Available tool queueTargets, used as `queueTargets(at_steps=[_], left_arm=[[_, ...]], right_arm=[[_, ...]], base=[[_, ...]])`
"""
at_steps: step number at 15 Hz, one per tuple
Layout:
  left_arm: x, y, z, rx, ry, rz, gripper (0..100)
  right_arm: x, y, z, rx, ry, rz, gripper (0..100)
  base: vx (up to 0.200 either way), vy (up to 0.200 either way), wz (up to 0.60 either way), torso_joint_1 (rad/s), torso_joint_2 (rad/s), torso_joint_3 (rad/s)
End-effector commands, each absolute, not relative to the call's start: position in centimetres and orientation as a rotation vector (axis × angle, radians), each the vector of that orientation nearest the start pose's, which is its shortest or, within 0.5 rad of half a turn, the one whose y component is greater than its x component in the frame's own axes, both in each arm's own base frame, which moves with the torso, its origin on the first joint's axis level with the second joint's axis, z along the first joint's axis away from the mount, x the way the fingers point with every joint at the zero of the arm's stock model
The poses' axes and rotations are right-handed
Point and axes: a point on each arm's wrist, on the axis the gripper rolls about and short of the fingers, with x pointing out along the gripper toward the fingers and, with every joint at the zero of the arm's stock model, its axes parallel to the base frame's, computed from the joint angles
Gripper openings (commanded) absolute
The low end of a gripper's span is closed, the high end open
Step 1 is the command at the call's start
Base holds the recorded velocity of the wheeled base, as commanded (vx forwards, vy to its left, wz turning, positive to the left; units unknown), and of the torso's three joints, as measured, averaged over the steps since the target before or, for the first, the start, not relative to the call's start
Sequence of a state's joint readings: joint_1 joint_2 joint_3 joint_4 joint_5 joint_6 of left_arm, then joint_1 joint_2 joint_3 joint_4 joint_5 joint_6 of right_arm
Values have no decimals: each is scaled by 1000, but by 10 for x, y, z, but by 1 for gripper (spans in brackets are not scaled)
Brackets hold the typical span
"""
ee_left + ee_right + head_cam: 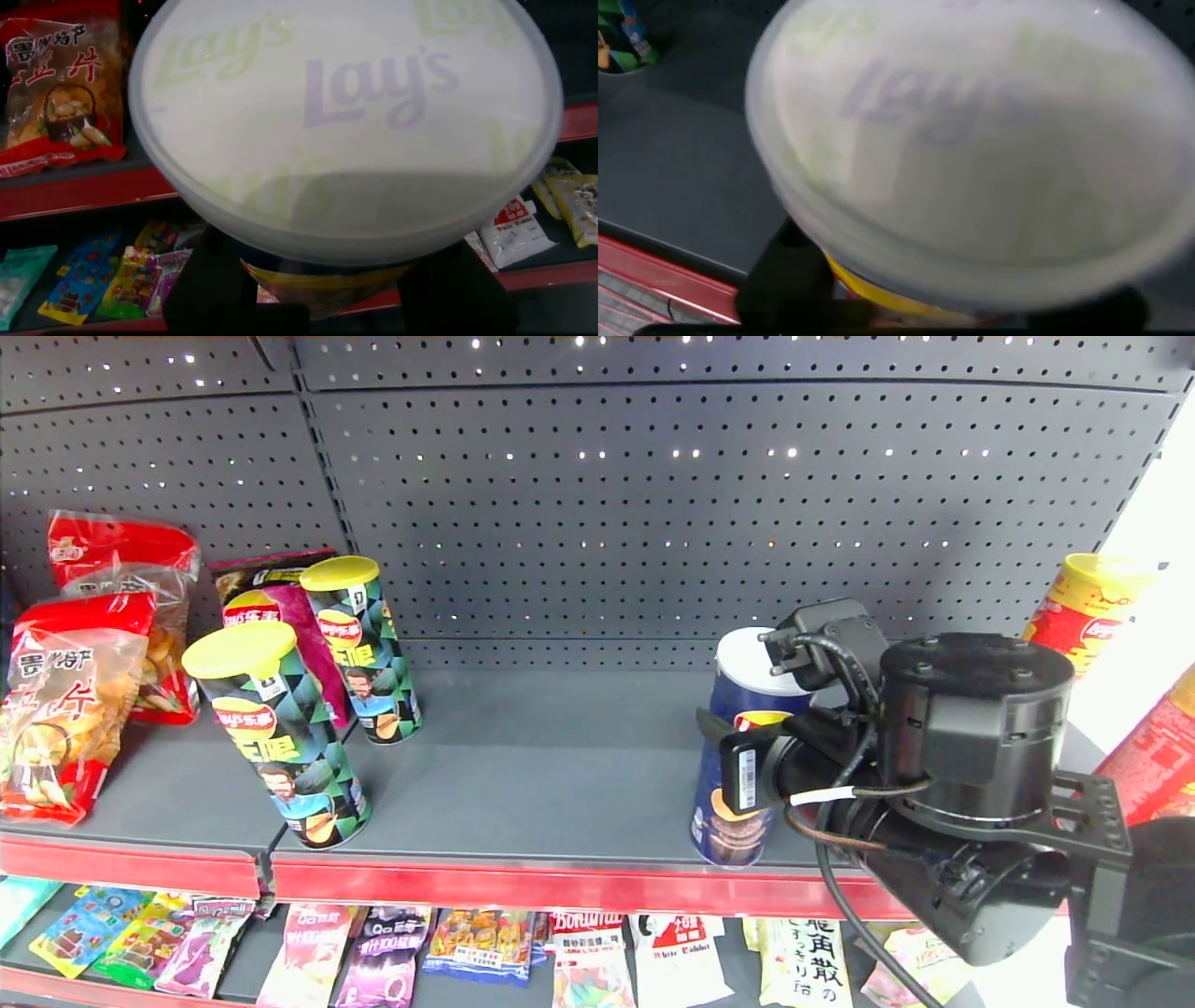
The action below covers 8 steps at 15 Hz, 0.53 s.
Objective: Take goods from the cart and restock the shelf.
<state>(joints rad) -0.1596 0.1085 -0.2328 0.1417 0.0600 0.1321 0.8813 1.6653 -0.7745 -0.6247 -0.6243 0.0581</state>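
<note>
A dark blue chip can [744, 756] with a white lid stands upright near the front edge of the grey shelf [560, 775], right of centre. My right gripper [739, 777] is opening at its side; in the right wrist view the lid [971, 140] looms over the right gripper [952, 308]. I cannot tell whether the can's base touches the shelf. In the left wrist view a second white-lidded can [346, 121] sits between dark fingers [215, 289]. My left gripper [327, 299] is shut on it in front of the shelving.
Two green-black cans with yellow lids [280, 737] [359, 649] stand at the shelf's left beside red snack bags [65, 709] and a purple bag [271, 597]. Red cans [1083, 607] lean at the far right. Packets [485, 943] fill the lower shelf. The shelf's middle is bare.
</note>
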Motion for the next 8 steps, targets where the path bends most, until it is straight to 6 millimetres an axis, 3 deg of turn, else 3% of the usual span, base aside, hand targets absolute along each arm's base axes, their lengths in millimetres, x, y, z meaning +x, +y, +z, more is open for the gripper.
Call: queueTargets(at_steps=[1,8], left_arm=[[-31,6,127,132,12,-101,0],[-31,6,124,134,16,-101,0]], right_arm=[[196,218,186,-116,193,254,100],[189,211,189,-108,184,248,100]], base=[[0,0,0,0,0,0],[0,0,0,0,0,0]])
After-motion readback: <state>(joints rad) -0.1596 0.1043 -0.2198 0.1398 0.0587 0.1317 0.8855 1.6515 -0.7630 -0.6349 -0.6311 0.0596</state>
